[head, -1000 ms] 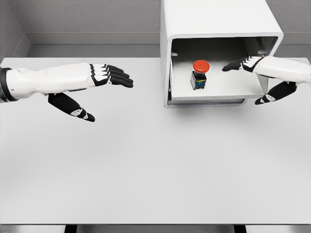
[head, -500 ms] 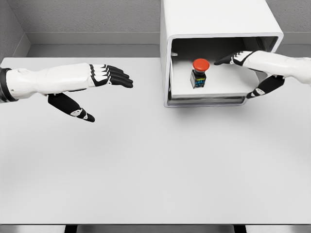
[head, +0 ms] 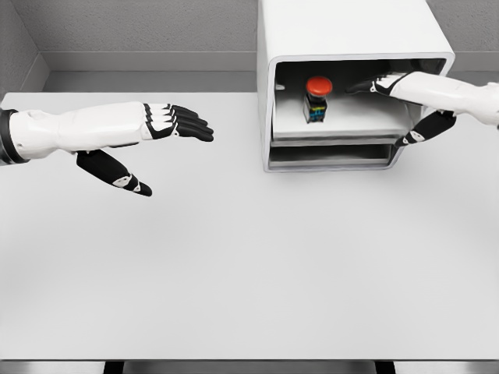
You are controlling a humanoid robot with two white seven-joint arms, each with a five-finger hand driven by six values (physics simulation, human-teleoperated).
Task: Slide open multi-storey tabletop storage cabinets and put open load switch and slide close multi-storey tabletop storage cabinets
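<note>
At one o'clock on the table (head: 234, 265), the white storage cabinet (head: 343, 31) stands with its front open and the upper drawer (head: 351, 128) pushed most of the way back inside. On that drawer sits the load switch (head: 317, 99), red button up, towards the drawer's left half, so the putting-in step looks done. The right hand (head: 398, 105) reaches in from three o'clock: its fingers (head: 366, 86) lie flat and extended over the drawer just right of the switch, not touching it as far as I can tell, while the thumb hangs below by the drawer's right front corner; it grips nothing. The left hand (head: 156, 140) hovers well apart at nine o'clock, fingers straight and thumb spread, empty. What seems left is the last stretch of closing: the drawer front is not yet flush with the cabinet face, so the task reads as nearly finished, with only that final push and the hand's withdrawal outstanding
</note>
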